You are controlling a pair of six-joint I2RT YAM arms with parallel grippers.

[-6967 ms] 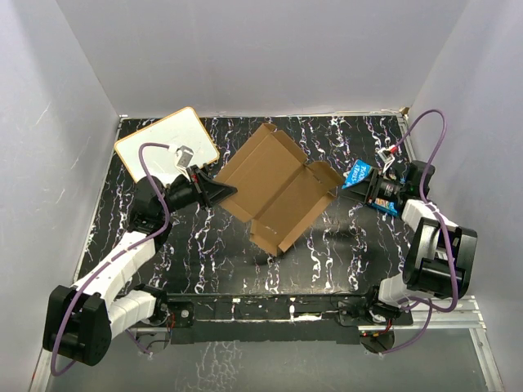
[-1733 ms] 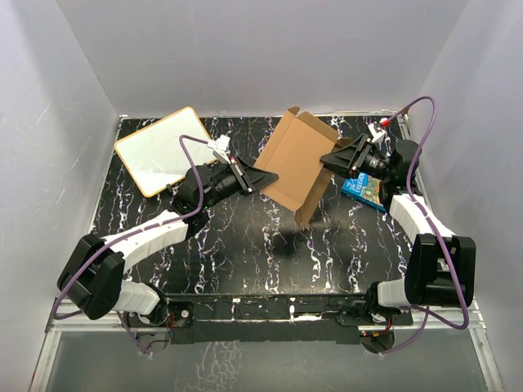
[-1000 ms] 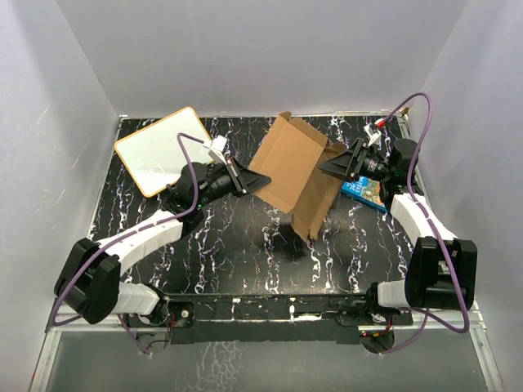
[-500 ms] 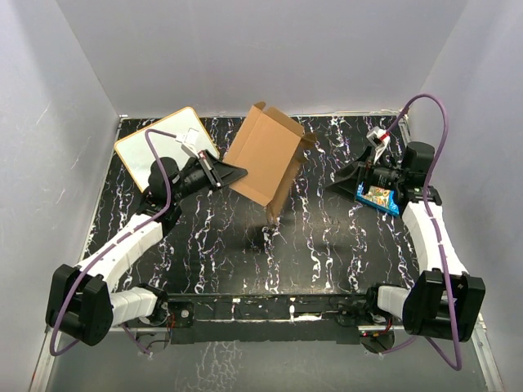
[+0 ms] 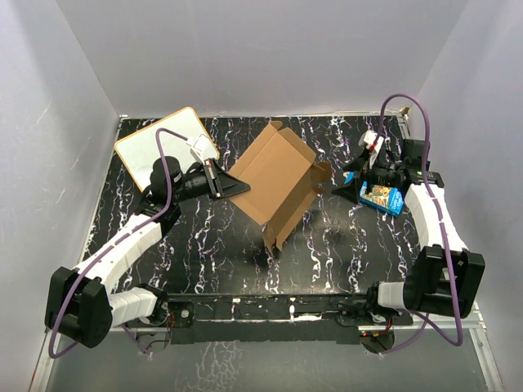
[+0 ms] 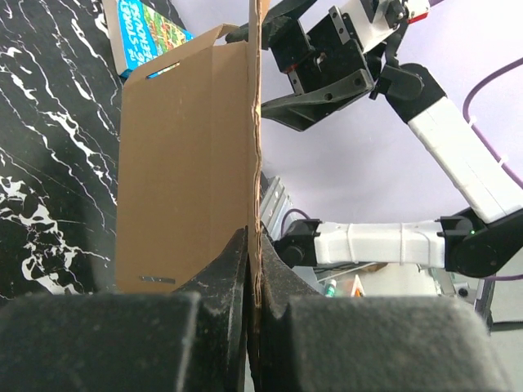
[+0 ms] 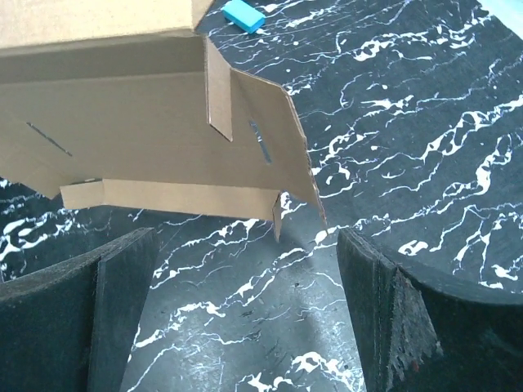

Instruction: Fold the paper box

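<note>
The paper box (image 5: pixel 278 181) is a brown cardboard blank, partly bent, held up off the black marbled table (image 5: pixel 221 253) in the middle of the top view. My left gripper (image 5: pixel 235 187) is shut on its left edge; in the left wrist view the cardboard edge (image 6: pixel 255 163) runs straight up between the pinching fingers (image 6: pixel 221 269). My right gripper (image 5: pixel 331 186) stands open just right of the box, not touching it. In the right wrist view the box's flaps (image 7: pixel 163 155) hang above the open fingers (image 7: pixel 368 278).
A white board with an orange rim (image 5: pixel 163 147) lies at the back left. A blue printed box (image 5: pixel 382 196) lies at the right under my right arm. A small blue block (image 7: pixel 243 15) shows beyond the cardboard. Grey walls enclose the table.
My right gripper has let go of the box and opened wide, pulling back to the right. My left gripper has swung the box left and then a little back toward the middle.
</note>
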